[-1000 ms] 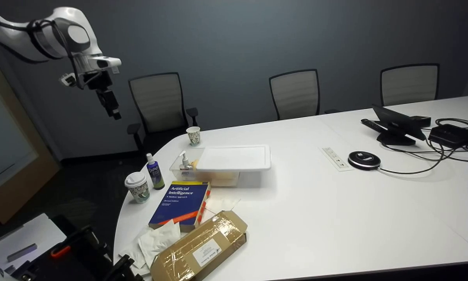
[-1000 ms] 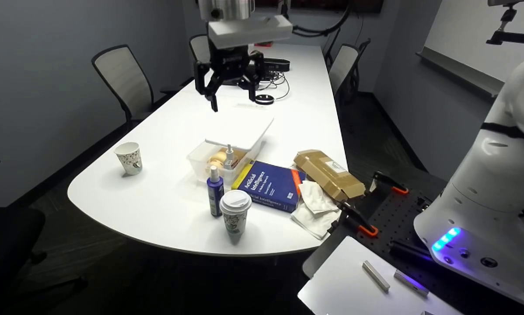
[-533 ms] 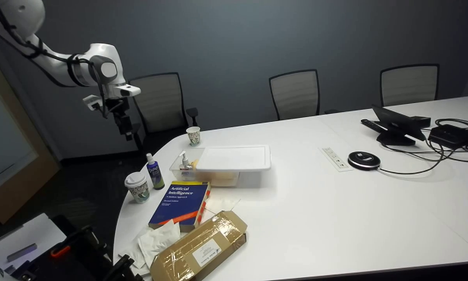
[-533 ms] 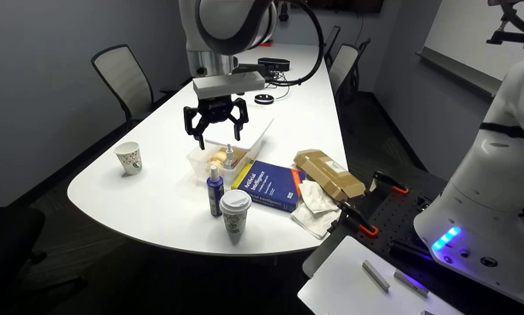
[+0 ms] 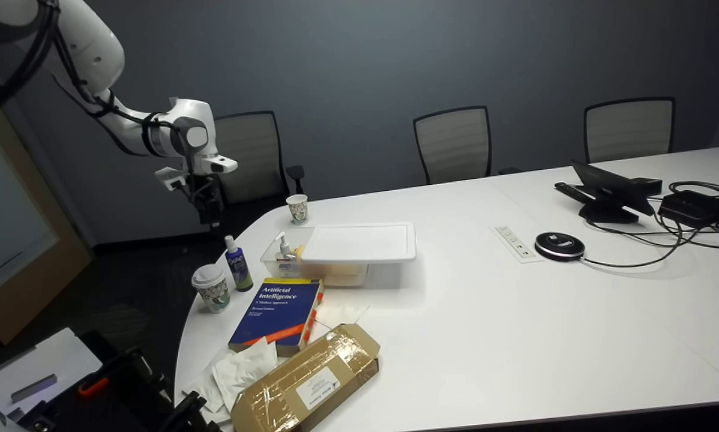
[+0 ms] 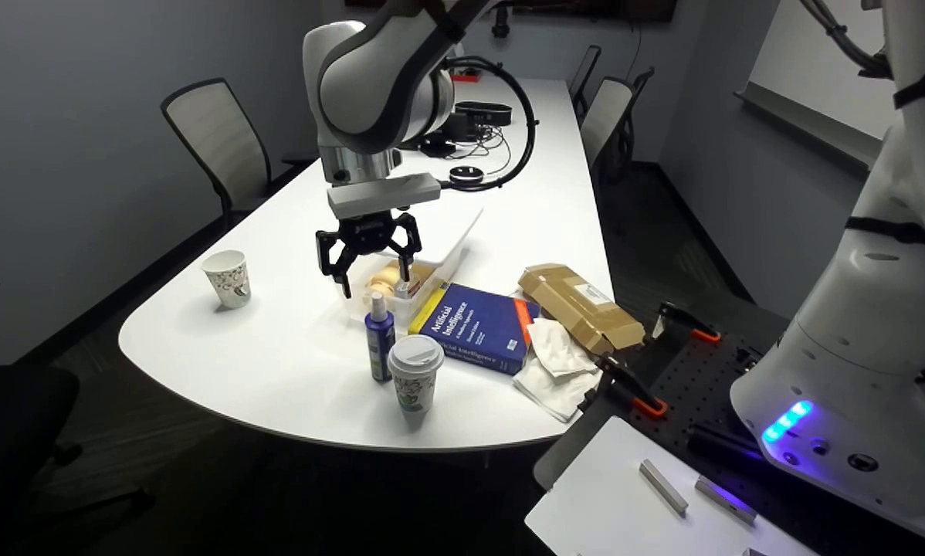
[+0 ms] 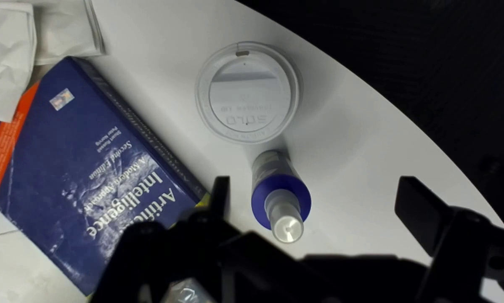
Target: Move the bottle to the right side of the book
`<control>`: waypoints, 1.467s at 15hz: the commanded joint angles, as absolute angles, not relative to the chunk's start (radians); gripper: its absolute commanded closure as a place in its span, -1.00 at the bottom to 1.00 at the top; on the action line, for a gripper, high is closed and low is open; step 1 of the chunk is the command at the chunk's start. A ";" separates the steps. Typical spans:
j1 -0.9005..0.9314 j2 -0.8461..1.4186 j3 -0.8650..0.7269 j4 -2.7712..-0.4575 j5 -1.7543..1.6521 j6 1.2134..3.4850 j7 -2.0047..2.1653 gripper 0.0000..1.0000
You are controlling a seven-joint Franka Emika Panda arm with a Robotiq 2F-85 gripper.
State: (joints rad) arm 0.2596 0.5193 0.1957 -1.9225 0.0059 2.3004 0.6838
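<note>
The slim dark blue bottle with a pale spray top stands upright near the table's rounded end in both exterior views (image 5: 238, 268) (image 6: 381, 345). The dark blue book (image 5: 278, 312) lies flat beside it and also shows in an exterior view (image 6: 474, 324). My gripper (image 6: 376, 283) is open and empty, above and behind the bottle in that view. In the wrist view the bottle (image 7: 277, 198) shows below, between the open fingers (image 7: 420, 214) and nearer the left one; nothing touches it. The book (image 7: 75, 168) lies at the left there. The gripper is dark in an exterior view (image 5: 213, 223).
A lidded paper cup (image 6: 415, 378) stands close beside the bottle, also in the wrist view (image 7: 248, 92). A clear bin with a white lid (image 5: 359, 243) sits behind the book. Napkins (image 6: 559, 347), a tan package (image 6: 578, 305) and another paper cup (image 6: 228, 279) are on the table.
My gripper has come down from high above the table toward the bottle, staying open. The bottle, book and other objects have not moved.
</note>
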 commanded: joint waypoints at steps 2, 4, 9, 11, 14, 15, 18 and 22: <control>0.285 0.619 0.158 -1.820 0.050 2.287 0.614 -1.00; 0.285 0.648 0.150 -1.797 0.058 2.286 0.591 -1.00; 0.297 0.688 0.135 -1.772 0.063 2.290 0.579 -1.00; 0.301 0.692 0.136 -1.772 0.064 2.290 0.581 -1.00; 0.309 0.692 0.130 -1.776 0.060 2.294 0.588 -1.00; 0.310 0.692 0.128 -1.776 0.060 2.295 0.589 -1.00; 0.311 0.695 0.113 -1.773 0.053 2.300 0.592 -1.00; 0.307 0.705 0.100 -1.758 0.056 2.297 0.589 -1.00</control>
State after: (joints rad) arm 0.2932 0.6921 0.1203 -1.7858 0.0351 2.3004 0.6082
